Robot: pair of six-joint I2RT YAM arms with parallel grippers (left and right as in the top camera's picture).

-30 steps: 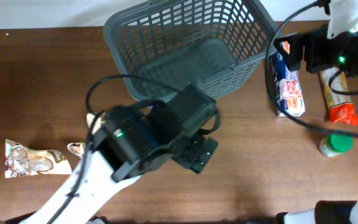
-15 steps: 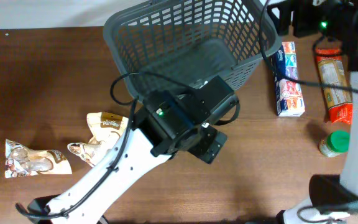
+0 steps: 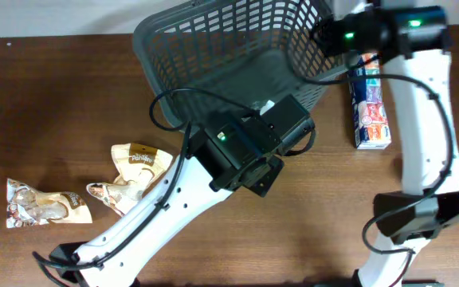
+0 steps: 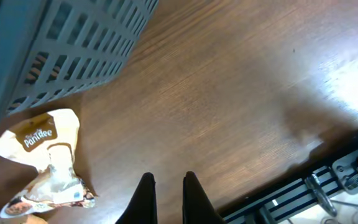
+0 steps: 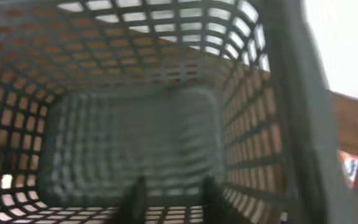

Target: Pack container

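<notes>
The container (image 3: pixel 213 40), a large dark grey lattice basket, stands at the back middle of the table. My right gripper (image 5: pixel 173 186) hangs over the container's right side and looks down at its bare floor (image 5: pixel 135 130); its blurred fingers stand apart with nothing between them. My left gripper (image 4: pixel 166 183) hovers over bare wood just in front of the container's near wall (image 4: pixel 73 43), shut and empty. A crumpled cream and brown snack packet (image 3: pixel 138 163) lies to the left of the left arm and also shows in the left wrist view as the snack packet (image 4: pixel 45 149).
A second snack packet (image 3: pixel 42 203) lies near the table's left front. A blue, white and red carton (image 3: pixel 370 104) lies right of the container, partly under the right arm (image 3: pixel 421 96). The left arm (image 3: pixel 174 215) crosses the table's middle diagonally.
My right arm swung left from the packets on the right to above the container. The left arm moved back toward the container's front wall, and its fingers closed.
</notes>
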